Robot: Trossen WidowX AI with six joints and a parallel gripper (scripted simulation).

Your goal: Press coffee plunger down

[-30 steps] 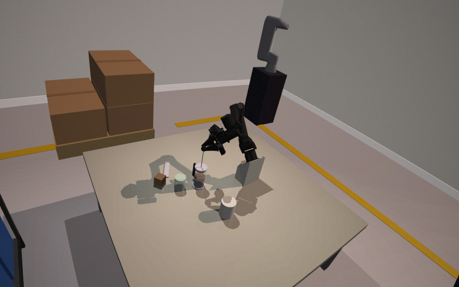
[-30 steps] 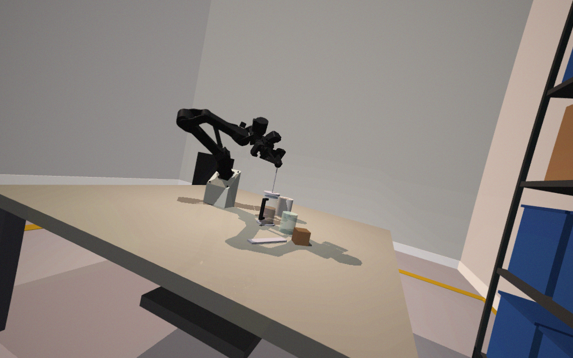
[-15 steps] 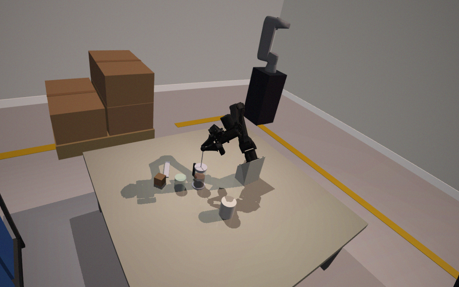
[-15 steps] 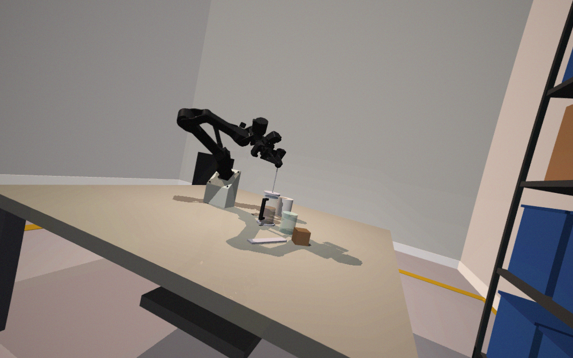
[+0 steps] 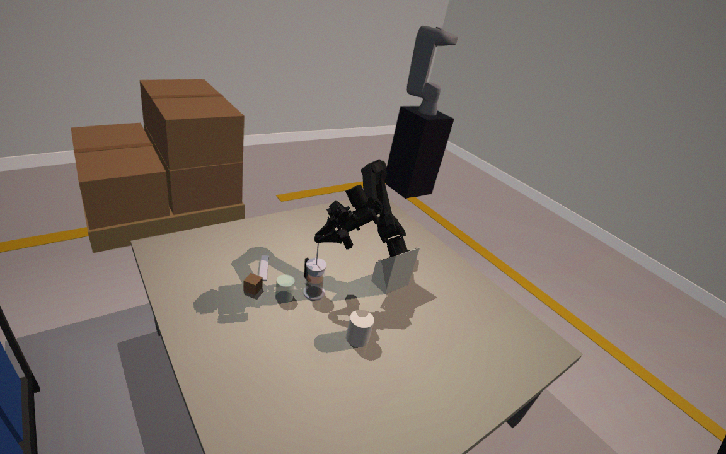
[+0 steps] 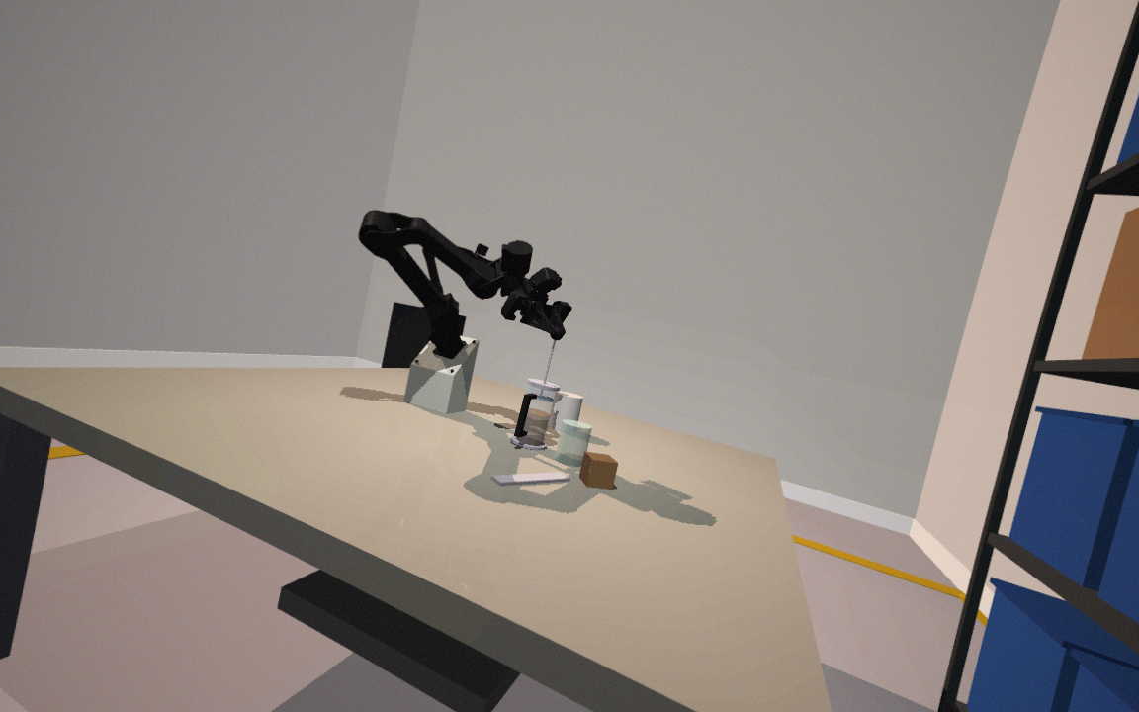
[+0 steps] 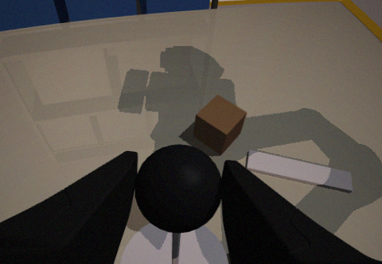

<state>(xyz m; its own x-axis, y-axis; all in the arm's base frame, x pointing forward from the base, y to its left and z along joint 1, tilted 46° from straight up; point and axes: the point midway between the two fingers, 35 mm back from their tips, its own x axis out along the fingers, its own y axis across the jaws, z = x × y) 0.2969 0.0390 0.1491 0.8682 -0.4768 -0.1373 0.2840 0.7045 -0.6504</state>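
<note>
The coffee press point(image 5: 314, 280) point(image 6: 537, 426) stands upright on the table, with a black handle and a pale lid point(image 7: 145, 252). Its thin plunger rod point(image 5: 317, 253) point(image 6: 549, 363) stands well up out of the lid. The black ball knob point(image 7: 178, 192) tops the rod. My gripper point(image 5: 319, 238) point(image 6: 560, 333) point(image 7: 180, 167) is shut on the knob, one finger against each side of it. In the top and exterior views the fingers hide the knob. The lower part of the press is hidden in the wrist view.
A greenish glass point(image 5: 285, 288) point(image 6: 573, 444) stands close beside the press. A brown cube point(image 5: 252, 285) point(image 6: 598, 470) point(image 7: 220, 125) and a flat white bar point(image 5: 264, 268) point(image 6: 530, 478) point(image 7: 298, 170) lie beyond it. A white cylinder point(image 5: 359, 330) point(image 6: 569, 409) stands on the press's other side.
</note>
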